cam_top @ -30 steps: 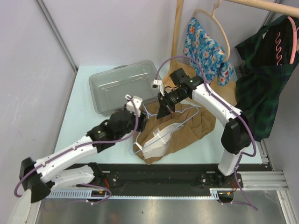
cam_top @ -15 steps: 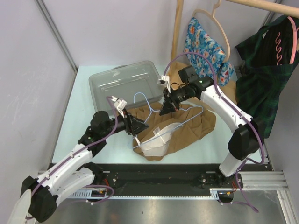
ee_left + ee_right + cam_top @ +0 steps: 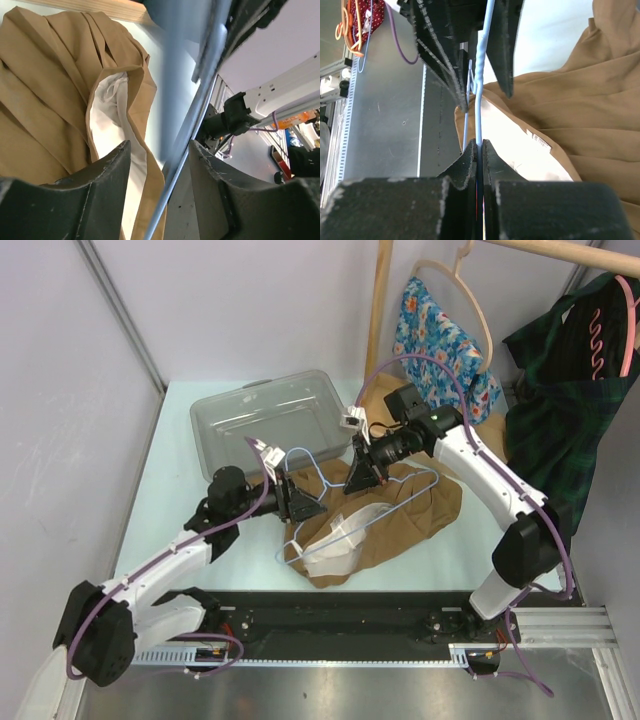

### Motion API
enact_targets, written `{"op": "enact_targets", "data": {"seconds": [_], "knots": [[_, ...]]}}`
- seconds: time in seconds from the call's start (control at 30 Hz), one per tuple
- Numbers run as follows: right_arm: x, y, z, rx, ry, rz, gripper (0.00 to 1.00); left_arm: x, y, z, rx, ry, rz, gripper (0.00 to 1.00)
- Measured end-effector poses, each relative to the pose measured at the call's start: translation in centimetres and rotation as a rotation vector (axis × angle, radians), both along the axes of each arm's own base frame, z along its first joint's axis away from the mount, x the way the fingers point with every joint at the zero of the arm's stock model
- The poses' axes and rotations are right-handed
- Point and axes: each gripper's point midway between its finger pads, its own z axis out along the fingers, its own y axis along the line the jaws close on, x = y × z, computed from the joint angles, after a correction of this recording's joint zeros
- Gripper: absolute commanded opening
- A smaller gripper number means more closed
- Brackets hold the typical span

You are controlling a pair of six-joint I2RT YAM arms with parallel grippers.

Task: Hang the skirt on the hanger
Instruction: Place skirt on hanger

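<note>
On the pale table [image 3: 180, 440], the brown skirt [image 3: 400, 515] is lying in a crumpled heap. Its white inside [image 3: 335, 540] is showing at the skirt's near left end. Over the skirt's left part, the thin blue hanger [image 3: 296, 452] is hanging in the air.

The right pincer [image 3: 362, 480] is squeezing tight on the hanger's wire, just above the skirt's back edge. The left pincer [image 3: 305, 508] is sitting over the skirt's left part, with its fingers [image 3: 107, 185] standing partly apart. The hanger's wire is running through the gap between them, closer to one finger. I cannot tell if it is touching that finger.

Behind the skirt, a clear bin [image 3: 265, 420] is sitting on the table. Far right of the skirt, a dark checked cloth [image 3: 560, 410] is hanging from a wooden rail [image 3: 560, 250].
</note>
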Motion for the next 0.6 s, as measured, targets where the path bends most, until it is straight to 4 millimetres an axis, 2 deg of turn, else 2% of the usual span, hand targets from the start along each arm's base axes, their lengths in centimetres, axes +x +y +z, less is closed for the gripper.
{"op": "enact_targets", "data": {"seconds": [0.1, 0.33, 0.6], "knots": [[-0.3, 0.0, 0.1, 0.004, -0.003, 0.013, 0.0, 0.4, -0.3, 0.2, -0.001, -0.001, -0.003, 0.53], [-0.6, 0.1, 0.1, 0.005, -0.005, 0.026, 0.0, 1.4, -0.2, 1.6, -0.026, -0.045, 0.04, 0.6], [-0.7, 0.2, 0.2, 0.013, 0.003, 0.027, 0.0, 2.1, 0.3, 5.5, -0.135, -0.128, 0.123, 0.62]]}}
